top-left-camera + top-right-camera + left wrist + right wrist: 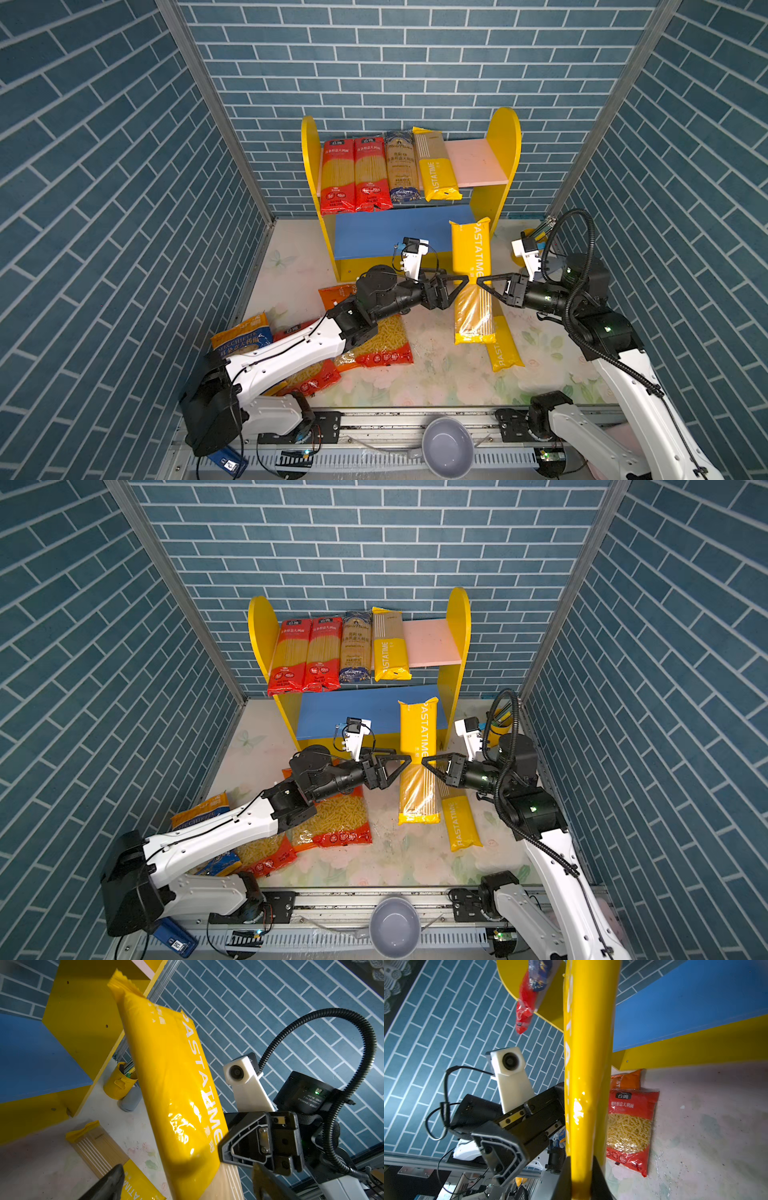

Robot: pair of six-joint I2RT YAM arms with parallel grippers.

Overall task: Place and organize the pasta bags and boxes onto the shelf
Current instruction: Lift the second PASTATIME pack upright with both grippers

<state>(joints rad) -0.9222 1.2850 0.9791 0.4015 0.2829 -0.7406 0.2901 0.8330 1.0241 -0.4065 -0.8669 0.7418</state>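
I see the held yellow spaghetti pack [471, 266] lifted at the centre right of both top views, just in front of the shelf [503, 166], its upper end overlapping the blue lower board. The right end effector [483, 284] pinches it at mid-length; in the right wrist view its fingers [600, 1180] sit pressed against the pack's broad faces. The left end effector [462, 283] sits at the pack's opposite edge, and I see its fingers [110, 1182] spread apart around the pack, not gripping. On the pink upper board lie 4 long packs: 2 red, 1 dark blue, 1 yellow. A second yellow pack [505, 345] lies on the bench [436, 382] partly under the held one. Short-pasta bags [382, 345] sit at the lower left, under the left arm.
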